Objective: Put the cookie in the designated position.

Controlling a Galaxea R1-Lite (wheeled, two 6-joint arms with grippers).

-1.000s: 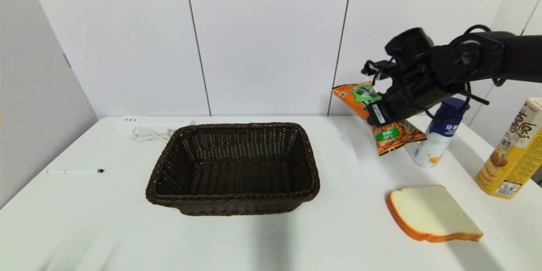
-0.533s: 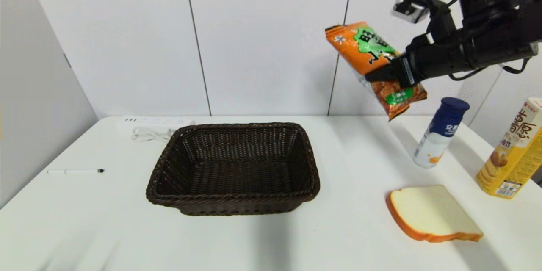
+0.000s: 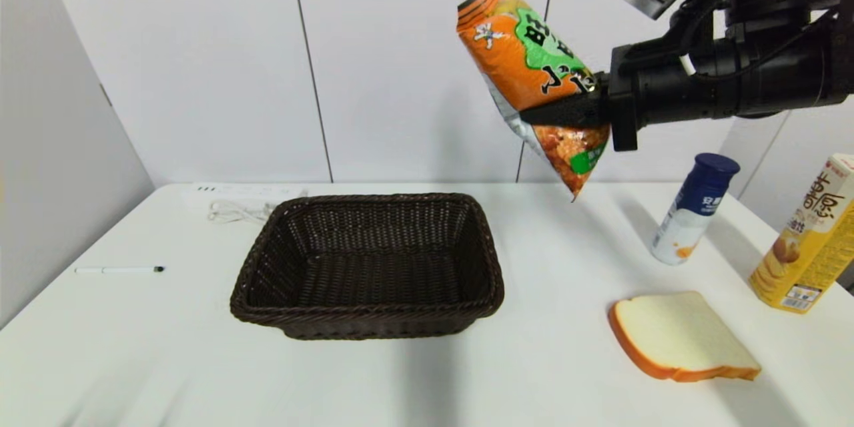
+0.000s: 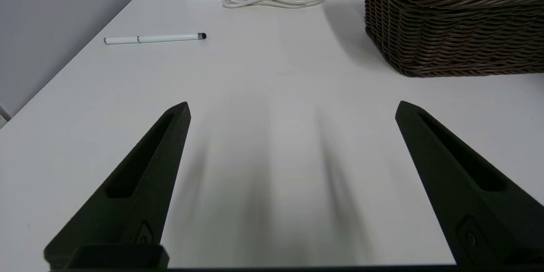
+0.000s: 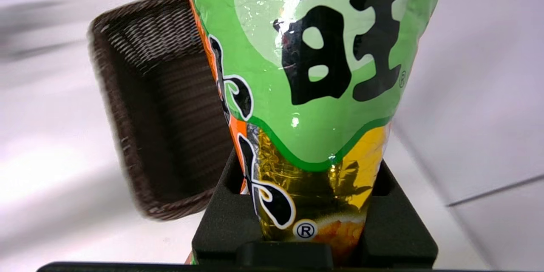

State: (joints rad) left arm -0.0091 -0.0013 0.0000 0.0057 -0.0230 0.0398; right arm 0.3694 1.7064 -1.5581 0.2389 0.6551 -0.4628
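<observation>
Slippage threatens: right gripper [image 3: 564, 112] pinches the orange foil cookie bag [image 3: 534, 73] mid-body; its heavier top, seemingly, could tilt free.

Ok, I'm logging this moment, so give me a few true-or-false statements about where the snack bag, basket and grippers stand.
1. The right gripper holds the cookie in the air. True.
2. The cookie lies inside the basket. False: the basket holds nothing, and the bag hangs above the table.
3. The left gripper is open over bare tabletop. True.
4. The slice of bread sits in the basket. False: it lies on the table, right of the basket.
</observation>
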